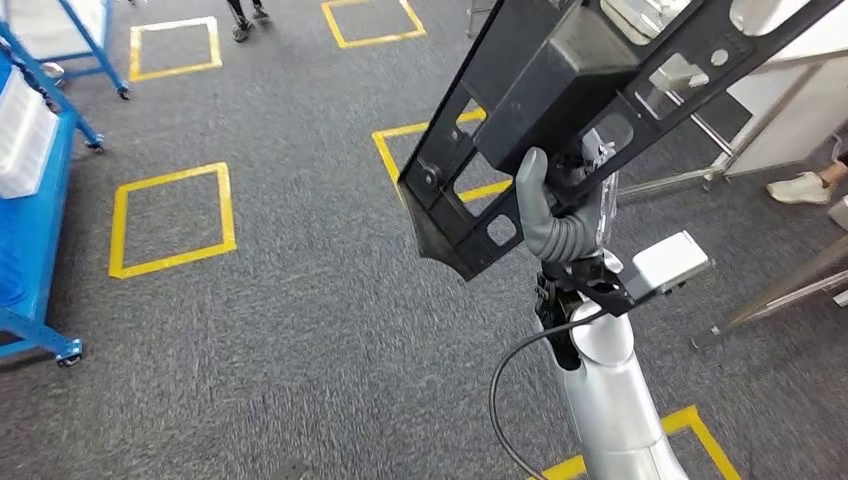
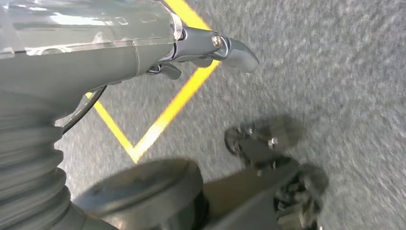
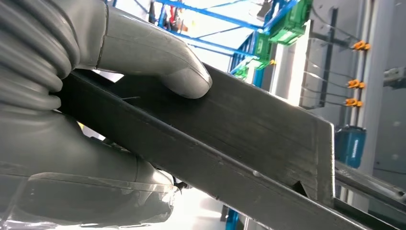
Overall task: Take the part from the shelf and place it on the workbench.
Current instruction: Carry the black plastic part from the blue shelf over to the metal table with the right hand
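Note:
The part (image 1: pixel 570 110) is a large black plastic frame with cut-out windows and a boxy middle, held up tilted above the carpet on the right of the head view. My right hand (image 1: pixel 560 215) grips its lower edge, thumb pressed on the black face. In the right wrist view the thumb (image 3: pixel 158 60) lies on top of the part (image 3: pixel 249 139) and the palm is under it. My left hand (image 2: pixel 210 48) hangs over the floor, its fingers apart with nothing in them.
Grey carpet with yellow taped squares (image 1: pixel 170 220) spreads ahead. A blue wheeled shelf cart (image 1: pixel 30 190) stands at the left edge. White table legs (image 1: pixel 760 120) and a person's shoe (image 1: pixel 800 188) are at the right. Another person's feet (image 1: pixel 245 20) are at the top.

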Robot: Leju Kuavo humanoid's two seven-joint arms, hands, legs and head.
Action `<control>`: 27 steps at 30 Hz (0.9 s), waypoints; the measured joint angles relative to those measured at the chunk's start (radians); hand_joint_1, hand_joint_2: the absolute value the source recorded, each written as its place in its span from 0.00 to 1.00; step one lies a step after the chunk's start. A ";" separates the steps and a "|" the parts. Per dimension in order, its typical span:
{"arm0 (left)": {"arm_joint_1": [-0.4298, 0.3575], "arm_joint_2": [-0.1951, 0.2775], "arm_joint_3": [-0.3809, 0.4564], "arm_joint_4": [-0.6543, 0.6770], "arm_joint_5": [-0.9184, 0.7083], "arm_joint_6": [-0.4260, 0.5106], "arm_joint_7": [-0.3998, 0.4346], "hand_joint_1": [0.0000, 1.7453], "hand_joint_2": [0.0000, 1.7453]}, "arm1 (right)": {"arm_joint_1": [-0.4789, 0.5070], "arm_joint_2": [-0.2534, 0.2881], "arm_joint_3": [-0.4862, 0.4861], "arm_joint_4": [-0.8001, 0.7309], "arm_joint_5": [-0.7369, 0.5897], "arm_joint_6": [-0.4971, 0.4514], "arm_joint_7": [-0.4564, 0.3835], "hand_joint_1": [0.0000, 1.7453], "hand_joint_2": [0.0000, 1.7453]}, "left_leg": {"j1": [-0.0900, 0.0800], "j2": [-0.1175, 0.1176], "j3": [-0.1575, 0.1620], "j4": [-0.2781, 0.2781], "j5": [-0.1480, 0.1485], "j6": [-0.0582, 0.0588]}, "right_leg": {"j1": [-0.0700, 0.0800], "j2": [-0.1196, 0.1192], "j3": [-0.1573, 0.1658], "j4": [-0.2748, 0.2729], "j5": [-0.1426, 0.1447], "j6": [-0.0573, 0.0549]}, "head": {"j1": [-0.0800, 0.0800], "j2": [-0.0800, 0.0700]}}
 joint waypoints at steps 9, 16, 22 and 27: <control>0.000 -0.001 0.000 0.000 0.000 0.000 0.000 0.00 1.00 | 0.003 -0.001 -0.001 0.002 0.001 0.000 0.000 0.97 1.00 | -0.012 0.101 0.007 -0.017 0.004 0.040 | -0.001 -0.114 -0.153 0.290 -0.124 0.037 | 0.000 0.000; -0.006 -0.001 0.000 0.000 -0.001 0.000 0.000 0.00 1.00 | -0.003 -0.001 -0.001 0.003 0.001 0.001 0.000 0.97 1.00 | -0.023 0.176 0.028 -0.021 -0.012 0.024 | 0.026 -0.188 -0.003 -0.007 0.000 0.001 | 0.000 0.000; -0.011 -0.002 0.000 0.000 -0.007 0.002 0.002 0.00 1.00 | -0.005 0.000 -0.002 0.001 0.001 0.002 -0.001 0.97 1.00 | -0.018 0.102 -0.033 0.135 -0.106 0.001 | 0.009 -0.118 0.010 -0.030 0.011 -0.024 | 0.000 0.000; -0.005 -0.001 0.000 0.000 -0.015 0.000 0.007 0.00 1.00 | 0.003 0.000 -0.002 0.002 -0.001 -0.004 0.000 0.97 1.00 | -0.012 0.071 -0.082 0.184 -0.065 -0.004 | 0.008 -0.042 0.010 -0.017 0.005 -0.021 | 0.000 0.000</control>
